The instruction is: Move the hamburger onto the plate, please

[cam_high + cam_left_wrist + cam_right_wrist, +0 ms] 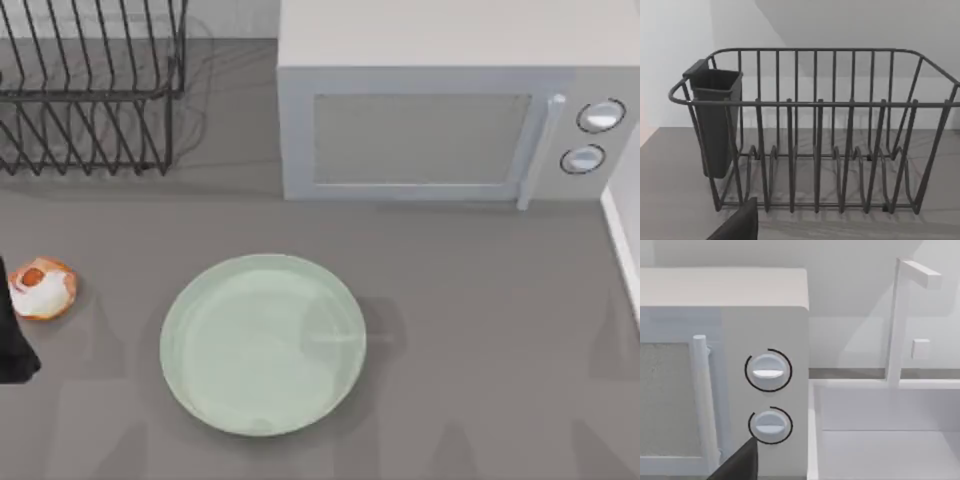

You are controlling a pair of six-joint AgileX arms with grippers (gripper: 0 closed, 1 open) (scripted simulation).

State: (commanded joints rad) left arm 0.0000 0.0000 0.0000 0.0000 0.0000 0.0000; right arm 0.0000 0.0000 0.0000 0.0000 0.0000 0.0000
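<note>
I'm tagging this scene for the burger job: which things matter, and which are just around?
Belong to the job:
hamburger, at the table's left edge
plate, centre, nothing on it

Just around:
dish rack with its dark cup
microwave
sink with its tap

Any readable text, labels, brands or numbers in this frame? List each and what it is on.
None can be read.
Microwave: two round dials, arc marks around them, no lettering or digits.
Dish rack, plate, hamburger: no labels or signs.
</note>
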